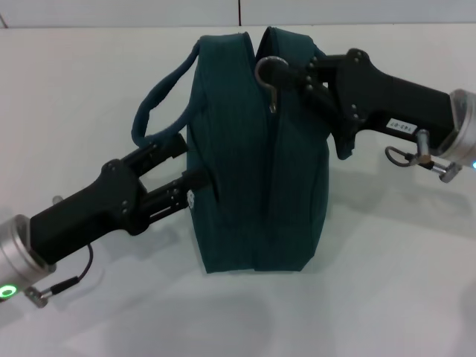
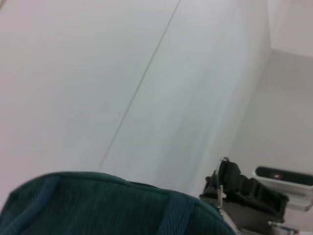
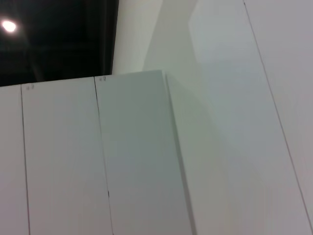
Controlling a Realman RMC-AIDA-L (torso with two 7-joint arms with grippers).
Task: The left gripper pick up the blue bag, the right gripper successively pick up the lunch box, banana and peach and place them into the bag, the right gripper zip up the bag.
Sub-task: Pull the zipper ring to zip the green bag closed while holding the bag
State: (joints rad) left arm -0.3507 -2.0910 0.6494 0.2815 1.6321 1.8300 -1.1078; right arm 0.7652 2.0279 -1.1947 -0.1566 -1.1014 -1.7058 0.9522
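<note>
Head view: left gripper (image 1: pixel 187 172) is open at the dark teal fabric bag (image 1: pixel 253 186); right gripper (image 1: pixel 286 74) pinches its metal ring-pull zipper (image 1: pixel 269 73). Right wrist view shows only white panels (image 3: pixel 146 161) and a dark ceiling with a lamp.

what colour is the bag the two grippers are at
Dark teal-blue all over; the bag shows best in the head view.

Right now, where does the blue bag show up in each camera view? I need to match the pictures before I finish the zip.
Head view: the blue bag stands upright in the centre, between both arms.
Left wrist view: only its top edge and a handle show along the lower edge.
Right wrist view: the bag is not in it, only white panels and a dark ceiling with a lamp.
Shared landmark: the right tool at the ring pull also shows in the left wrist view.
</note>
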